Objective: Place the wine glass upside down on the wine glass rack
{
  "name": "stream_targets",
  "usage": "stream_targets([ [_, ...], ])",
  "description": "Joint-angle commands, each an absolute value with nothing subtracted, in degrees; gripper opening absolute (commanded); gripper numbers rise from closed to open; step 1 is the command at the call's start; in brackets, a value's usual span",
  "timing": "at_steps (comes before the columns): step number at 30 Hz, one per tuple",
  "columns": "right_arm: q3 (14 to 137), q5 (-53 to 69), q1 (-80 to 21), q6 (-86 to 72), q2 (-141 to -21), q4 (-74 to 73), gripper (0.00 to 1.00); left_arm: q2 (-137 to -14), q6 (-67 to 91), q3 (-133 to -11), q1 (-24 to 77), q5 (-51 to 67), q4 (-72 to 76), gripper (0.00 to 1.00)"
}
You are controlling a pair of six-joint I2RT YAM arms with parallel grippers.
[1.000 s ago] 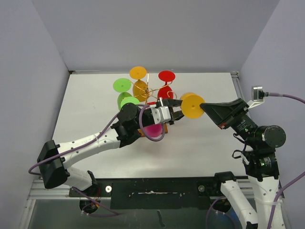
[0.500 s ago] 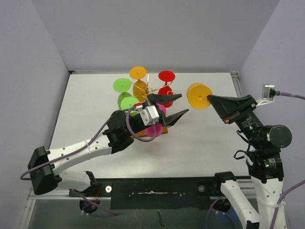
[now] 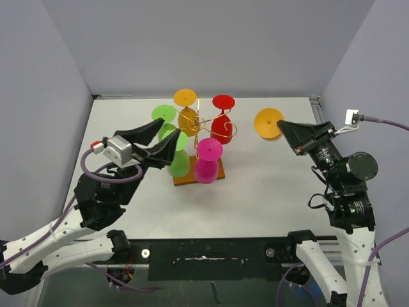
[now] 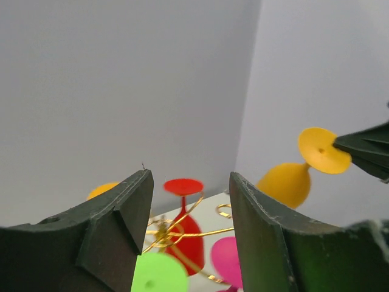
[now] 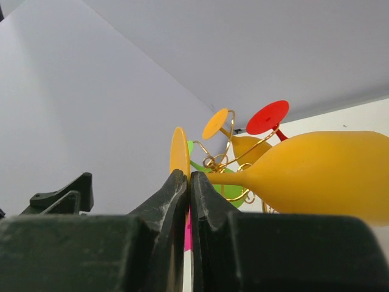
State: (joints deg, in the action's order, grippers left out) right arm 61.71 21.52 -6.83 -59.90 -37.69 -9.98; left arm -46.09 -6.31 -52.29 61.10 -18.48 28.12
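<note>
A yellow wine glass [image 3: 268,123] hangs in the air to the right of the wine glass rack [image 3: 203,121]. My right gripper [image 3: 282,126] is shut on the rim of its flat foot. In the right wrist view the wine glass [image 5: 322,170] lies sideways, its stem running from the right gripper [image 5: 189,177] toward the gold wire rack [image 5: 216,161]. My left gripper [image 3: 165,135] stands open left of the rack with nothing in it. Between the left gripper [image 4: 189,182] fingers I see the rack [image 4: 182,231] and, farther right, the wine glass [image 4: 292,182].
Several coloured glasses hang upside down on the rack: orange [image 3: 186,109], red [image 3: 222,121], green [image 3: 171,134] and pink [image 3: 208,160]. Its wooden base [image 3: 185,181] sits mid-table. Grey walls close in on the left, back and right.
My left gripper has opened and drawn back to the left, away from the yellow glass and the rack. The right gripper has carried the glass farther back.
</note>
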Motion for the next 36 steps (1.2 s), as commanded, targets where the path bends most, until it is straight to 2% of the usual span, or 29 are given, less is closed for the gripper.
stream_targets([
  [1,60.2,19.6,-7.0,-57.5,-39.3,-6.7,0.0,-36.8,-5.3,-50.2,61.2,-39.5,15.6,0.52],
  [6,58.1,16.8,-7.1,-57.4,-40.6,-6.2,0.0,-27.0,-6.2,-42.5,61.2,-57.4,12.1,0.52],
  [11,55.7,14.9,-7.2,-61.3,-42.7,-4.9,0.0,-17.2,-6.1,-34.3,61.3,-65.0,14.3,0.52],
  [19,54.5,10.2,-11.7,-68.4,-47.6,-1.6,0.0,-10.7,-6.5,-33.0,61.7,-66.6,14.5,0.52],
  [27,54.6,-6.3,-22.2,-71.2,-49.5,0.6,0.0,-11.6,-4.0,-34.5,61.8,-66.2,10.9,0.52],
  [36,54.8,-5.6,-23.5,-75.0,-52.6,4.2,0.0,-10.7,-2.9,-34.3,61.8,-65.7,10.6,0.52],
])
